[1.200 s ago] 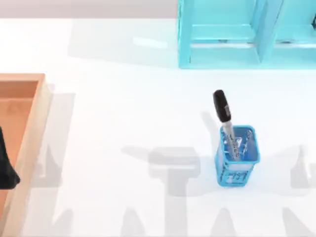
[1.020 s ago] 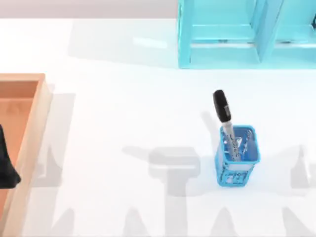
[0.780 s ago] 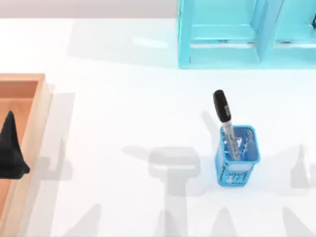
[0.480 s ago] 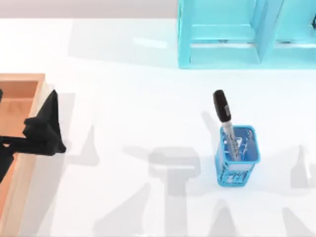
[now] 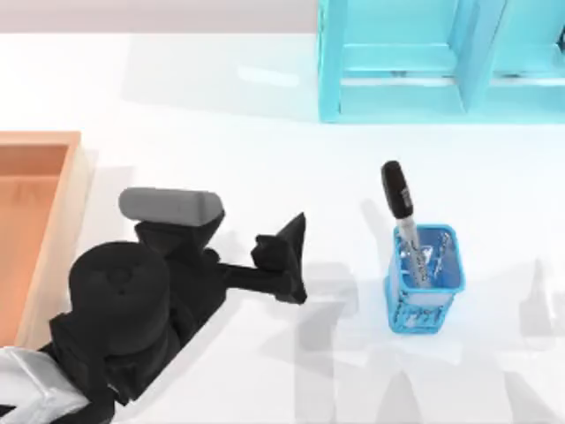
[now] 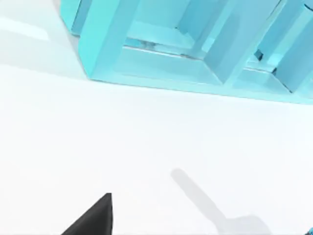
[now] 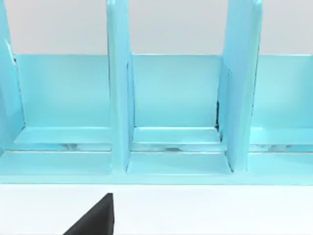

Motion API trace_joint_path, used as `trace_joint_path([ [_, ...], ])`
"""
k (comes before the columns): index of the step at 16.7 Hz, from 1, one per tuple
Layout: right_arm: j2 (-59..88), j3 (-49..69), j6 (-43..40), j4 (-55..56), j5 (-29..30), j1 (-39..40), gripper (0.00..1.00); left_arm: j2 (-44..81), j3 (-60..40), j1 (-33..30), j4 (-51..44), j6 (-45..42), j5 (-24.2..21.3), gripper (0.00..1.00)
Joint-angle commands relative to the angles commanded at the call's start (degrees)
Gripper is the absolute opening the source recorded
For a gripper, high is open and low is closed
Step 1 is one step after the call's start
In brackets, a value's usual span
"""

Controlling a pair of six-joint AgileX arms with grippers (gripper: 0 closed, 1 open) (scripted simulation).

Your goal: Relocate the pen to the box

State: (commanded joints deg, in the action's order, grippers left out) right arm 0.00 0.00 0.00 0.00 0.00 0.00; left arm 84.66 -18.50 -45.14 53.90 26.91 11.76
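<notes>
The pen [image 5: 396, 190] stands tilted in a small blue mesh cup [image 5: 425, 281] right of the table's middle. Its black cap sticks out above the rim and the silver barrel sits inside. The box [image 5: 58, 221], a shallow wooden tray, lies at the left edge. My left gripper [image 5: 298, 258] is open and empty over the table's middle, pointing at the cup and still a gap to its left. One of its black fingers [image 6: 95, 219] shows in the left wrist view. My right arm is parked, with one black finger [image 7: 95, 219] in its wrist view.
A cyan shelf unit [image 5: 441, 62] stands along the back right, and both wrist views face it [image 6: 195, 54] [image 7: 176, 112]. My left arm's dark body [image 5: 124, 309] lies over the front left of the table, next to the box's right rim.
My left arm has swung from over the box at the left edge out to the table's middle, toward the cup. The pen, the cup and the box have not moved.
</notes>
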Motion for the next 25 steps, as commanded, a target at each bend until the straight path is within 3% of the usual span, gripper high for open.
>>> trace_joint_path([
  [4, 0.00, 0.00, 0.00, 0.00, 0.00, 0.00, 1.00, 16.80, -4.24, -9.34, 11.48, 5.51, 2.36, 1.00],
  [8, 0.00, 0.00, 0.00, 0.00, 0.00, 0.00, 1.00, 24.13, -6.88, -14.30, 18.01, 8.38, 3.66, 1.00],
  [16, 0.00, 0.00, 0.00, 0.00, 0.00, 0.00, 1.00, 26.05, -9.10, -14.07, 17.81, 8.48, 3.21, 1.00],
  [25, 0.00, 0.00, 0.00, 0.00, 0.00, 0.00, 1.00, 39.76, -29.71, -10.54, 11.27, 7.81, -0.50, 1.00],
])
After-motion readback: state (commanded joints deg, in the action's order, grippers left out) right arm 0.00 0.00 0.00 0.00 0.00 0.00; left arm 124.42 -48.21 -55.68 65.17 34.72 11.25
